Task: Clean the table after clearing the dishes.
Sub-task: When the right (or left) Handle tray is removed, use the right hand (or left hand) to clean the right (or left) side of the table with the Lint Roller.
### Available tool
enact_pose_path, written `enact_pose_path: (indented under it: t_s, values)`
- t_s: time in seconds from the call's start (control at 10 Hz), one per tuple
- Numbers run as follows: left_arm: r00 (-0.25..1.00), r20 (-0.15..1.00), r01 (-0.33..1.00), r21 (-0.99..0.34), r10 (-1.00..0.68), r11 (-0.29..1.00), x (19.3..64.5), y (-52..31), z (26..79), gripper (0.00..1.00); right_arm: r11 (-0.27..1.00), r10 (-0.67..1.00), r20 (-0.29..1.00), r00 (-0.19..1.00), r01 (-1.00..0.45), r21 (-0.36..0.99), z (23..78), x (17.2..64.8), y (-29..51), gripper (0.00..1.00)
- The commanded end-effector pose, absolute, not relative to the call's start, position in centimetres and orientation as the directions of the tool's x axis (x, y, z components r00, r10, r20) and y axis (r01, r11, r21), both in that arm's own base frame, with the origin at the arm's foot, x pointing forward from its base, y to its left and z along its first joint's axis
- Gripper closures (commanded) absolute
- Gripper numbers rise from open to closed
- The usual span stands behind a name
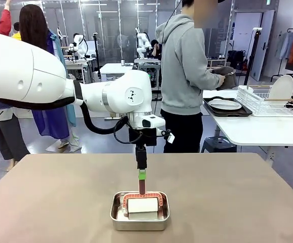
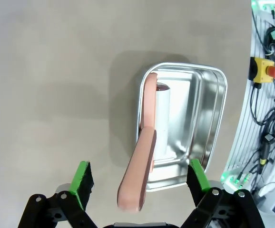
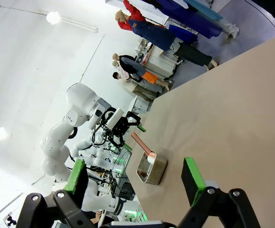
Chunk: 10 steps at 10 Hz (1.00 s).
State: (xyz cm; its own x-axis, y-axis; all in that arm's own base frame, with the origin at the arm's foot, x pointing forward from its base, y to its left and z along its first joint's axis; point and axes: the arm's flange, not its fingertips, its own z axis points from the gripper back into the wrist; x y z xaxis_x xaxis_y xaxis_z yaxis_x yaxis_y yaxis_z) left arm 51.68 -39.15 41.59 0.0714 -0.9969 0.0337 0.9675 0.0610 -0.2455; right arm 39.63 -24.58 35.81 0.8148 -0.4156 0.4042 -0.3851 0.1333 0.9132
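The wide matte taupe-brown desk with rounded corners point(image 1: 60, 202) is spreading flat and dull across the lower half of the front view. At 6 o'clock on it a small rectangular steel pan point(image 1: 139, 224) is sitting, shiny, with rounded corners and a rolled rim. A cleaning roller point(image 1: 142, 205) is lying inside the pan: a smooth white cylinder held in a salmon-pink plastic frame. Its long flattened pink handle point(image 1: 142, 188) is rising straight up out of the pan.

The left pincer point(image 2: 140, 175) is pointing down over the pan and is standing released. Its black fingers with green pads point(image 2: 83, 176) are spread wide on either side of the handle's upper end, apart from it. The right pincer point(image 3: 133, 166) is hanging released as well, green pads wide apart above bare desk top, with the pan showing far off between its fingers.

At 2 o'clock beyond the taupe top, on a smooth white desk point(image 1: 258, 129), a round white dinner plate point(image 1: 224, 104) is lying on a dark brown rectangular tray point(image 1: 243, 113). At 3 o'clock of the tray a white wire dish rack point(image 1: 268, 104) is holding another round white plate point(image 1: 282, 87) on edge. A person in a grey hooded sweatshirt point(image 1: 184, 66) is standing at 9 o'clock of the tray, holding something dark; what it is I cannot tell.
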Motion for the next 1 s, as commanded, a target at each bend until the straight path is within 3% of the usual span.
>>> enact_pose_path:
  t_s: [0.0, 0.3, 0.4, 0.7, 0.9]
  values:
    - [0.077, -0.002, 0.959, -0.274, -0.997, 0.075, 51.35, -39.43, 41.82, 0.00, 0.130, -0.415, 0.402, 0.816, -0.385, 0.914, 36.16, 39.51, -24.38, 0.00]
    - [0.073, -0.024, 0.950, -0.302, -0.997, 0.077, 51.17, -39.30, 41.45, 0.91, 0.130, -0.415, 0.402, 0.816, -0.385, 0.914, 36.16, 39.51, -24.38, 0.00]
    - [0.071, -0.014, 0.950, -0.304, -0.997, 0.072, 51.12, -39.29, 41.50, 1.00, 0.130, -0.415, 0.402, 0.816, -0.385, 0.914, 36.16, 39.51, -24.38, 0.00]
    - [0.079, 0.014, 0.955, -0.289, -0.997, 0.072, 51.20, -39.00, 41.58, 0.96, 0.130, -0.415, 0.402, 0.816, -0.385, 0.914, 36.16, 39.51, -24.38, 0.00]
    - [0.077, 0.034, 0.954, -0.294, -0.996, 0.063, 51.25, -39.19, 41.47, 1.00, 0.130, -0.415, 0.402, 0.816, -0.385, 0.914, 36.16, 39.51, -24.38, 0.00]
